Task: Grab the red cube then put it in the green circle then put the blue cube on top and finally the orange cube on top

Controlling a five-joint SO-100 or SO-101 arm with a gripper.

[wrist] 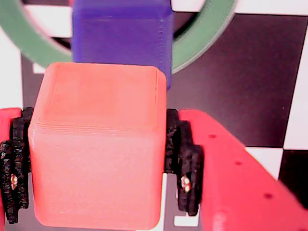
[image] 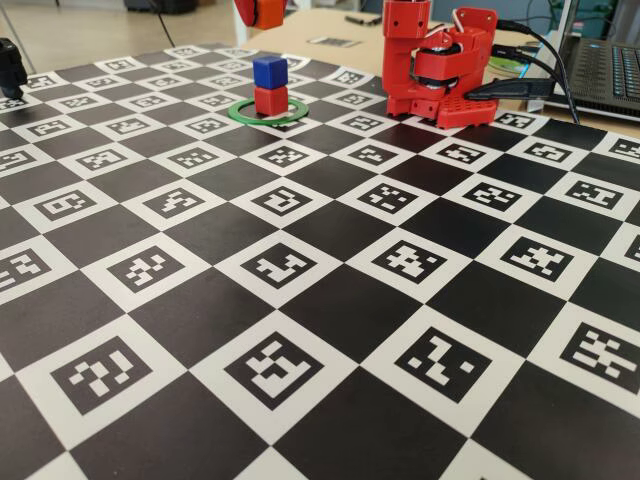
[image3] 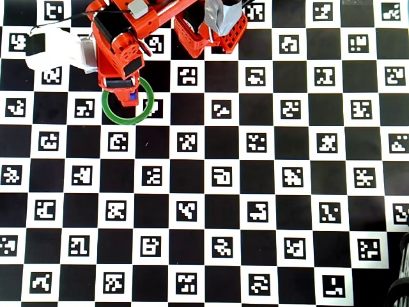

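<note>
In the fixed view the blue cube (image: 270, 70) sits on the red cube (image: 271, 100) inside the green circle (image: 268, 113) at the back of the board. High above that stack, at the picture's top edge, my gripper (image: 264, 10) is shut on the orange cube (image: 271, 12). The wrist view shows the orange cube (wrist: 96, 144) clamped between the black pads (wrist: 185, 168) of my gripper (wrist: 98, 178). The blue cube (wrist: 122, 33) and part of the green circle (wrist: 204, 38) lie below it; the red cube is hidden there. From overhead, the arm covers most of the stack inside the green circle (image3: 128, 119).
The red arm base (image: 440, 75) stands right of the stack. A laptop (image: 605, 65) and cables lie at the back right. A black object (image: 10, 65) sits at the left edge. The checkered marker board (image: 320, 300) stretches toward the front.
</note>
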